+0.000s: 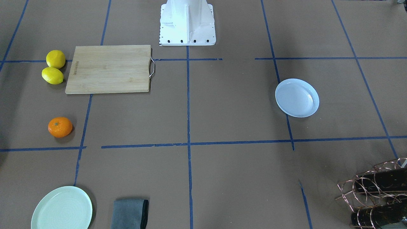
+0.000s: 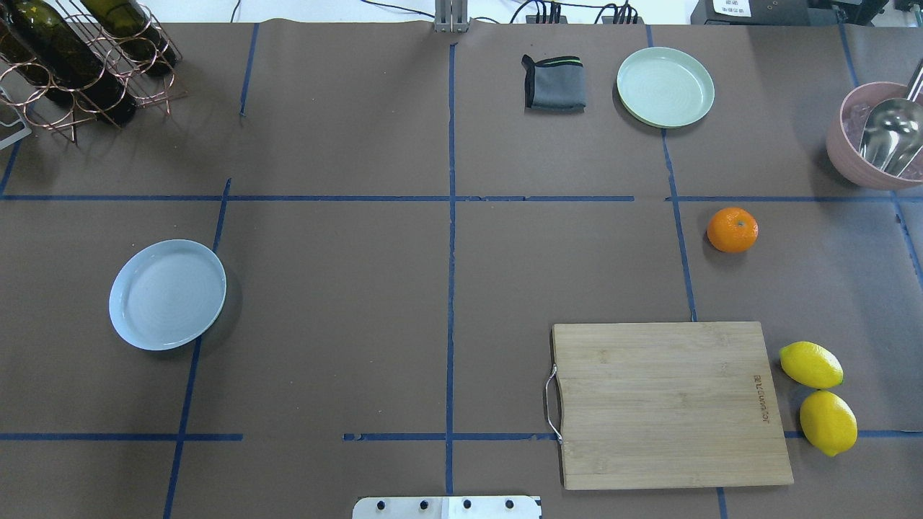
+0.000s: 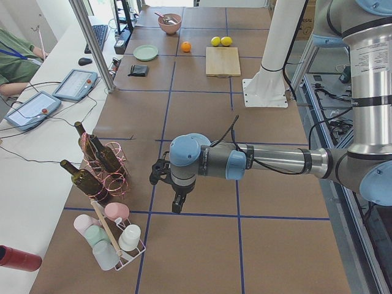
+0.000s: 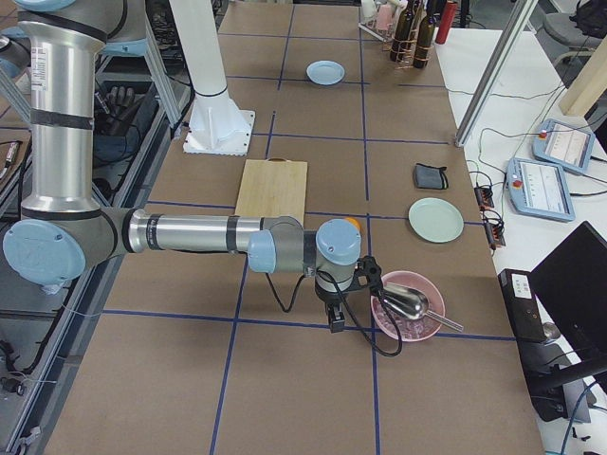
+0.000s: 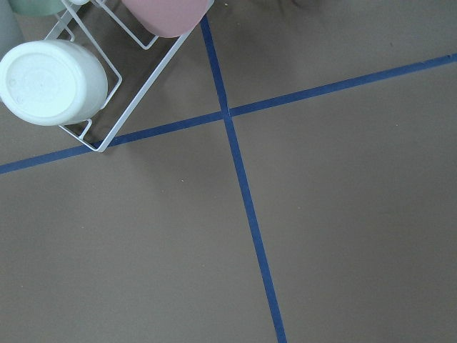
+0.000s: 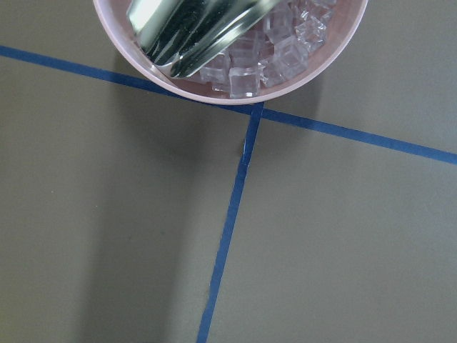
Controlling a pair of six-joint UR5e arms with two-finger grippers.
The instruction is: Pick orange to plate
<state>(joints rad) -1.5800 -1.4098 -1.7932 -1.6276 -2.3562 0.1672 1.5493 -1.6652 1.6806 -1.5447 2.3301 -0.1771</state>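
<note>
The orange (image 2: 732, 230) lies alone on the brown table, on the robot's right, beyond the cutting board; it also shows in the front-facing view (image 1: 60, 127). The bluish-white plate (image 2: 167, 294) sits bare on the robot's left (image 1: 297, 98). Neither gripper appears in the overhead or front-facing view. My left gripper (image 3: 177, 205) points down over the table's left side, near the cup rack. My right gripper (image 4: 334, 318) hangs beside the pink bowl, short of the orange. From these side views I cannot tell whether either is open or shut.
A wooden cutting board (image 2: 667, 404) with two lemons (image 2: 818, 396) beside it lies near the robot's right. A mint-green plate (image 2: 665, 86), a folded grey cloth (image 2: 554, 83), a pink bowl of ice with a metal scoop (image 2: 876, 137) and a wine-bottle rack (image 2: 79, 58) stand along the far side.
</note>
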